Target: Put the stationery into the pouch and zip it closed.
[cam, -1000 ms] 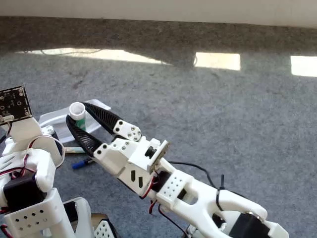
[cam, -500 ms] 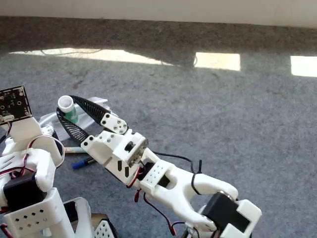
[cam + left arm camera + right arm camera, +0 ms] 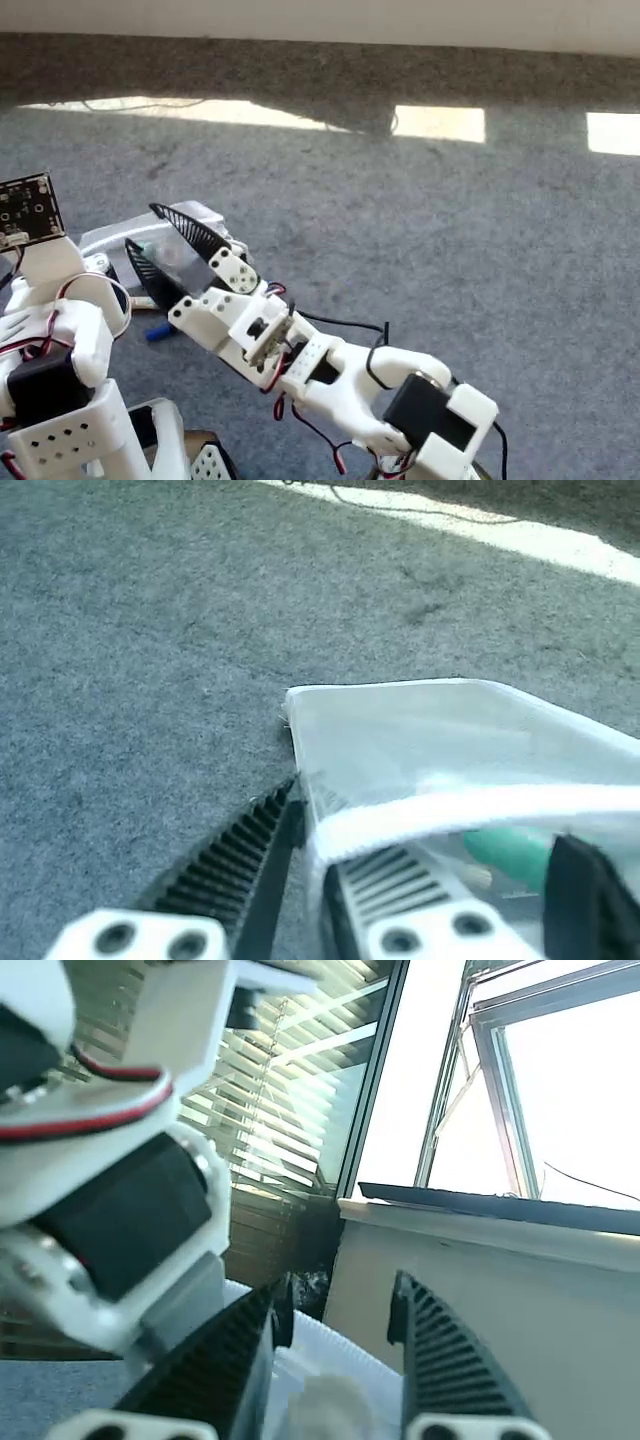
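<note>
While looking down from the high camera: logged pouch (image 3: 105, 240) low at the left of the grey worktop (image 3: 450, 230), just ahead of the left arm (image 3: 60, 340). Translucent film, white rim, mouth end raised off the worktop. Noted right tool (image 3: 140, 228) at that mouth, released, jaws spread wide with film showing between them. Black cable (image 3: 340, 325) looped over the right arm (image 3: 350, 385). Small dark circuit board (image 3: 28, 208) atop the left arm. Bright sun patches (image 3: 440, 122) along the far side of the worktop.

From the right wrist: same tool (image 3: 337, 1288) aimed upward past the left arm toward a window (image 3: 560, 1090). Pale blur low between the jaws; cannot tell what.

From the left wrist: left tool (image 3: 312, 830) clenched on pouch (image 3: 430, 740) at a corner of the white rim, one toothed jaw outside the film, the other beneath it. Spotted glue stick (image 3: 510, 850) inside pouch, green body visible through the film, just beside a black jaw of the other tool. Cannot tell whether touching.

Found blue pen (image 3: 156, 332) outside pouch, flat on worktop, near pouch's lower edge, between the two arms, partly hidden behind the right arm.
</note>
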`<state>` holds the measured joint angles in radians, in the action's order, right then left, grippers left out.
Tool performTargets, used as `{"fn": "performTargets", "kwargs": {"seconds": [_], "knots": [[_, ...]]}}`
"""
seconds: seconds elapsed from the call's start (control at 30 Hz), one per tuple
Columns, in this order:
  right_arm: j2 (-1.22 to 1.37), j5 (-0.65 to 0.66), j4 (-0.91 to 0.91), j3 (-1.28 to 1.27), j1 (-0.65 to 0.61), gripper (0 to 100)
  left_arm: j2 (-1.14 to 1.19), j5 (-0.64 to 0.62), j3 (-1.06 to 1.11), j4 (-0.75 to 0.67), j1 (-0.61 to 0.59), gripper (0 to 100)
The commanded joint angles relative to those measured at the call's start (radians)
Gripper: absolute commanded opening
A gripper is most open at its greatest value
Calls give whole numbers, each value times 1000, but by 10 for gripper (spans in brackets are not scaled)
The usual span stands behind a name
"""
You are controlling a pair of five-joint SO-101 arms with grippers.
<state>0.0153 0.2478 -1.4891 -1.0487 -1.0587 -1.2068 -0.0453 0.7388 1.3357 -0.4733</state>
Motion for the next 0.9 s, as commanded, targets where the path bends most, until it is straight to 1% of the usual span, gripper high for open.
{"fn": "performTargets", "kwargs": {"seconds": [0.0,0.33,0.43,0.57,0.67,0.73,0.87], "knots": [[-131,8,70,-38,-24,142,-10,-8,-12,-31,18,9],[-427,-11,358,-166,-22,142,-10,-9,-12,-31,16,9],[-521,-23,519,-173,-13,142,-10,-9,-12,-31,16,9],[-670,-23,717,-168,30,142,-10,-9,-18,-31,15,9],[-773,-26,949,-163,62,142,-10,-12,-27,-35,-10,9],[-834,-83,1084,-150,82,142,-10,-12,-33,-37,-33,8],[-892,-187,1280,-51,147,142,-10,-12,-33,-34,-51,8]]}}
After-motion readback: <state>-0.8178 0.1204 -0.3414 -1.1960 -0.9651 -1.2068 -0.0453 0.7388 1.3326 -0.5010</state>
